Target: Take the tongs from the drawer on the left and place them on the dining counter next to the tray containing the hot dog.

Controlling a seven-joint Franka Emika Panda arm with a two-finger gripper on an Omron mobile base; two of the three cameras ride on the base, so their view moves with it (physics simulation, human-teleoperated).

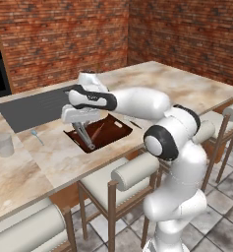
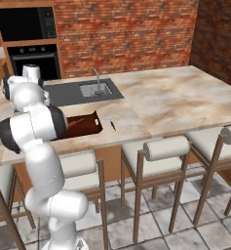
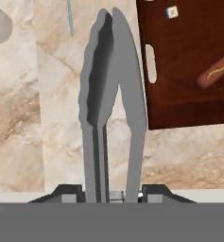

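Hand view: gripper point(image 3: 111, 196) clamped on tongs point(image 3: 112, 94) above counter point(image 3: 47, 118) beside tray point(image 3: 189, 71); could land overlapping tray rim if released.

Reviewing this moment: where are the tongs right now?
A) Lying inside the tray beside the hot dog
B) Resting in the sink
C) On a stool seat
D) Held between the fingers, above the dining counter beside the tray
D: in the hand view the tongs rise from between the fingers, over the marbled dining counter, next to the dark brown tray that holds the hot dog.
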